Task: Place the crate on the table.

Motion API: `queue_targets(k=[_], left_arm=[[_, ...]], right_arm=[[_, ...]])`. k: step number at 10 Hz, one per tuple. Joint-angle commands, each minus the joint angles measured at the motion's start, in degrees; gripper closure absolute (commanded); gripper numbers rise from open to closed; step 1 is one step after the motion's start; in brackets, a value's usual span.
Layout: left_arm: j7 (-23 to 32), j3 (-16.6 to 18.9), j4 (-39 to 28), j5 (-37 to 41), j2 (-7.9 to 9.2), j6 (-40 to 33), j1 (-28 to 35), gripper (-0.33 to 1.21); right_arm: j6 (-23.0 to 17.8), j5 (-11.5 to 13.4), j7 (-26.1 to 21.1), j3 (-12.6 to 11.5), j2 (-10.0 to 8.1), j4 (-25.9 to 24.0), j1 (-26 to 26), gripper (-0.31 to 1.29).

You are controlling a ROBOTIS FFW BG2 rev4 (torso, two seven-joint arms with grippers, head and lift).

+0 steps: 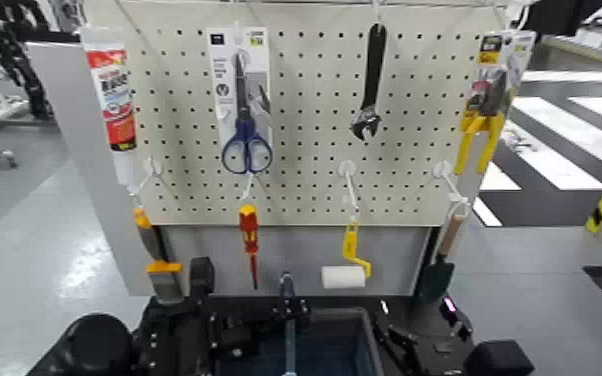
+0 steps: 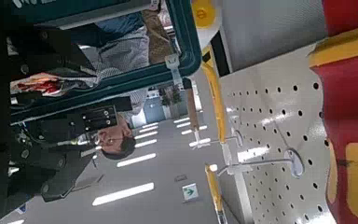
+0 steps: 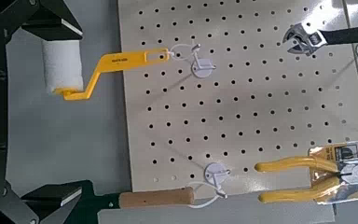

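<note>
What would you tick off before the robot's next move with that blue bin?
1. Crate between left tool and right tool: ok.
2. Hold on crate secure: cannot tell.
3. Crate handle upright: ok.
4. Table surface free ahead: cannot tell, mostly hidden.
5. Clearance from hanging paint roller and screwdriver: cannot tell, both hang low.

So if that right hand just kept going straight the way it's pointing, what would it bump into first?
Probably the pegboard it faces, near the paint roller and the wooden-handled tool hanging there. Depth is unclear, so which comes first is hard to say.
</note>
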Motion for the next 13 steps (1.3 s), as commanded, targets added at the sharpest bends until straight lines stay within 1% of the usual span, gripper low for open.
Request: queue_targets(k=[1, 3, 4, 6, 7, 8, 9, 10, 12, 13], left_arm=[[1.3, 2.3, -2.2, -2.4, -0.41, -0.1, 1.3, 0.11], [1.4, 3.3, -4.0, -3.0, -0.93, -0.5, 2.8, 0.06], [2.1, 5.3, -6.2, -4.1, -1.2, 0.5, 4.3, 0.06], [9.8, 12.2, -14.7, -5.4, -1.72, 2.9, 9.2, 0.07], [14.9, 15.5, -20.0, -8.3, -1.99, 2.9, 11.5, 0.08], [18.5, 18.4, -25.2, -12.8, -2.6, 2.3, 13.7, 0.08], [19.5, 20.0, -29.0, -17.6, -3.31, 0.5, 15.8, 0.08], [20.4, 20.8, -31.8, -22.9, -3.92, -1.5, 17.7, 0.09], [21.1, 20.2, -36.3, -33.1, -4.8, -8.0, 20.9, 0.1], [21.3, 19.7, -37.1, -36.4, -5.06, -12.6, 22.5, 0.1]], right_arm=[[0.0, -0.1, 0.0, 0.0, 0.0, 0.0, 0.1, 0.14], [0.0, -0.2, -0.1, 0.0, 0.0, 0.0, 0.2, 0.14], [0.0, -0.2, -0.1, 0.0, 0.0, 0.0, 0.2, 0.14], [0.3, -0.2, -0.1, -0.1, 0.0, -0.1, 0.3, 0.14], [0.3, -0.2, -0.1, 0.0, 0.0, -0.1, 0.3, 0.14], [0.3, -0.2, -0.1, 0.0, 0.09, -0.1, 0.3, 0.14], [0.4, -0.2, -0.1, 0.0, 0.0, -0.3, 0.3, 0.14], [0.4, -0.2, -0.1, -0.1, 0.09, -0.3, 0.3, 0.14], [0.4, -0.2, -0.1, 0.0, 0.0, -0.3, 0.3, 0.14], [0.4, -0.2, -0.1, 0.0, 0.0, -0.4, 0.3, 0.14]])
